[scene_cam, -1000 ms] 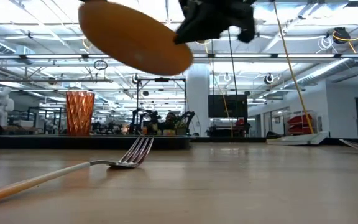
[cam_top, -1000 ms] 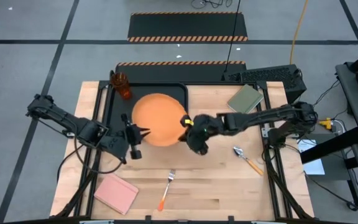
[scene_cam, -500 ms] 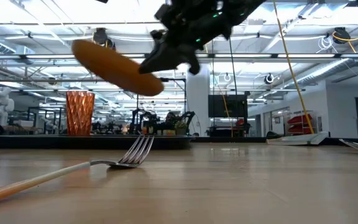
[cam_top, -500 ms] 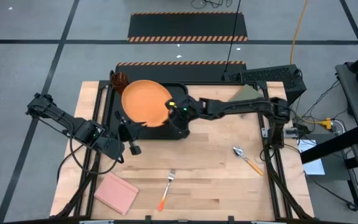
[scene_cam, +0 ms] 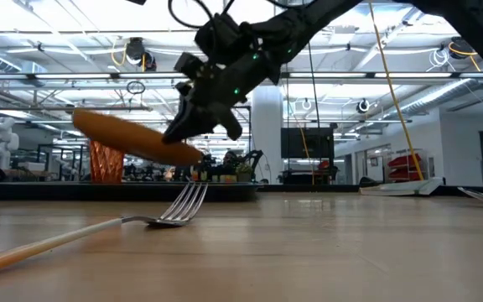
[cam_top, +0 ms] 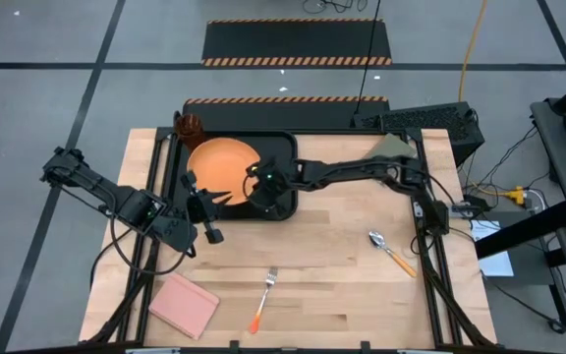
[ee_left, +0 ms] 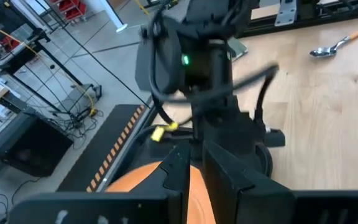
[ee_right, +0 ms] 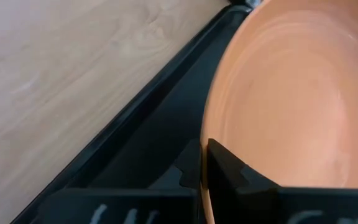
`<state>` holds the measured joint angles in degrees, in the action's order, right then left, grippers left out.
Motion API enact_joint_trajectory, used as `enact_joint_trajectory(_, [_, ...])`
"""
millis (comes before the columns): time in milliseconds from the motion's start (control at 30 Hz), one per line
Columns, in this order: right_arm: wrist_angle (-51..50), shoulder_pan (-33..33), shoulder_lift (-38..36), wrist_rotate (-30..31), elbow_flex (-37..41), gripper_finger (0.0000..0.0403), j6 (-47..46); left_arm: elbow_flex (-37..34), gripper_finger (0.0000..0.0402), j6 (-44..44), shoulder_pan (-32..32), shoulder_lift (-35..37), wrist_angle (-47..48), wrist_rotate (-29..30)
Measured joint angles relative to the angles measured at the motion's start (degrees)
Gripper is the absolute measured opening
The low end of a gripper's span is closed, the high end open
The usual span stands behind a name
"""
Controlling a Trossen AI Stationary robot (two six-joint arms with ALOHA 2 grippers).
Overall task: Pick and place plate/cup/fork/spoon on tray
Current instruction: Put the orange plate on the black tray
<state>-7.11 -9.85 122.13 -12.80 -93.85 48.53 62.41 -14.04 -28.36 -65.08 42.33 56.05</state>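
Observation:
My right gripper [cam_top: 255, 185] is shut on the round orange plate [cam_top: 222, 165] and holds it over the black tray [cam_top: 281, 147]. The plate also shows in the low view [scene_cam: 132, 138]. The orange cup [cam_top: 191, 126] stands upright at the tray's far left corner. The fork [cam_top: 263, 300] lies flat on the wood near the front edge. The spoon [cam_top: 389, 251] lies flat on the wood at the right. My left gripper [cam_top: 209, 195] is slightly open and waits by the plate's near edge. I see no touch between them. My right gripper pinches the plate's rim [ee_right: 211, 118] on the plate's right side, one finger on the upper face and one under it. The fingers come slanting down from the table's right. The plate is tilted and clear above the tray [ee_right: 160, 124].
A pink pad [cam_top: 185, 303] lies at the near left of the table. An olive pad [cam_top: 391, 147] lies at the far right, partly under my right arm. Bare wood lies between the tray and the fork.
My right gripper has carried the plate from the table's middle toward the far left, over the tray, and down. The plate has stayed tilted in the hold. My left gripper has barely moved.

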Motion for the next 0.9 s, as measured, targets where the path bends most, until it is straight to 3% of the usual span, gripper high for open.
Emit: enact_joint_trajectory(900, [1.3,-1.3,3.8,-1.0,-0.1,0.0009,-2.7,0.0,0.0049,-0.2,0.0,0.0,-0.2,0.0])
